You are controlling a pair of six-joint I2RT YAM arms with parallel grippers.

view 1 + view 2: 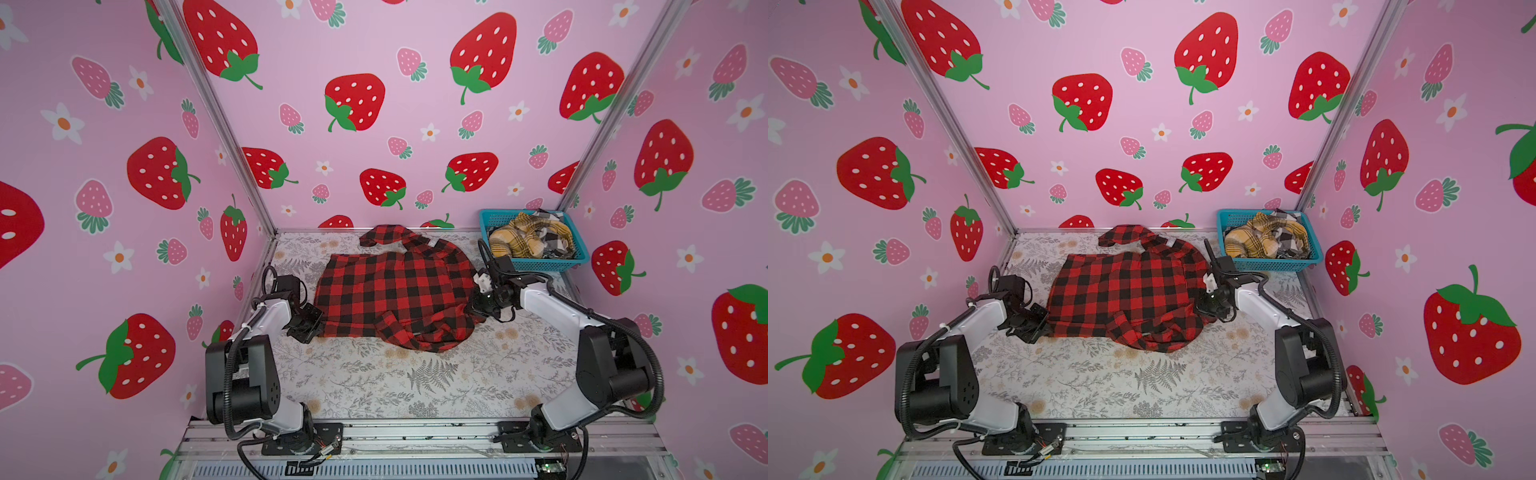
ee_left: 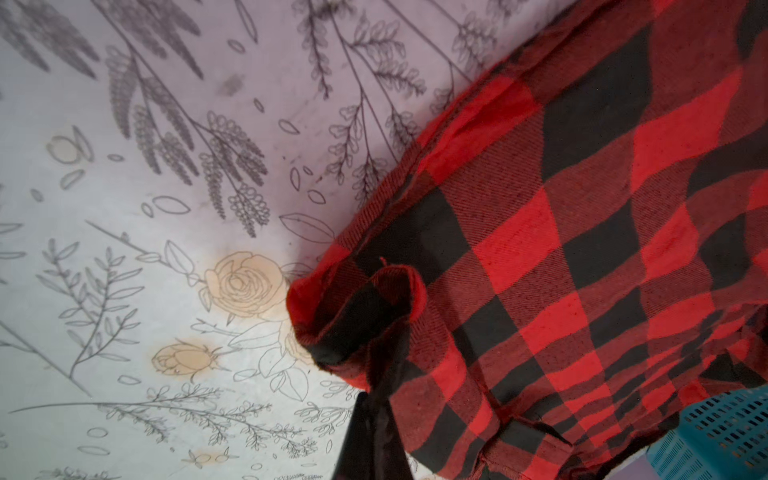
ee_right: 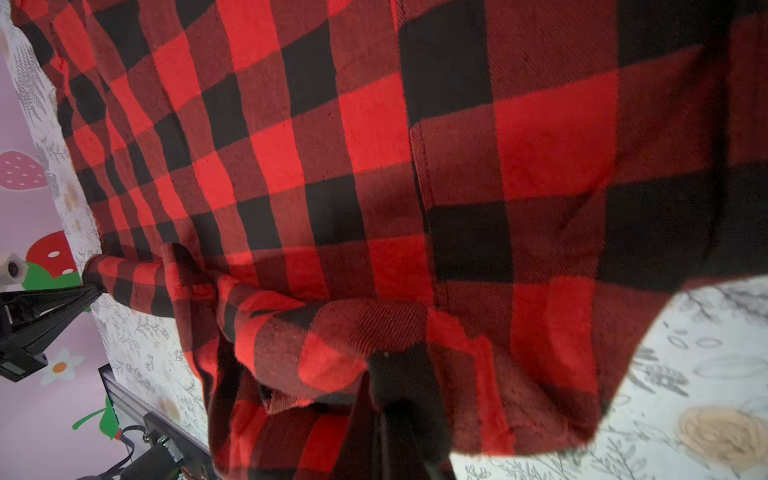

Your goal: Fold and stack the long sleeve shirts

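Nearest you, at the hem of the red-and-black shirt (image 1: 395,291) spread on the table (image 1: 415,390), thin pinches could slip if you pull unevenly, bunching cloth. Left gripper (image 1: 316,322) and right gripper (image 1: 477,308) reach in low from either side, each clamped on its edge; beyond, the basket (image 1: 536,262) holds other plaid shirts (image 1: 523,241).

The shirt (image 1: 395,291) is red-and-black buffalo check. The counter (image 1: 415,382) is white with grey ferns and pale yellow roses. The teal basket (image 1: 536,262) holds a yellow plaid garment (image 1: 519,241) and a black-and-white checked garment (image 1: 552,239). The walls (image 1: 374,50) are pink with red strawberries.
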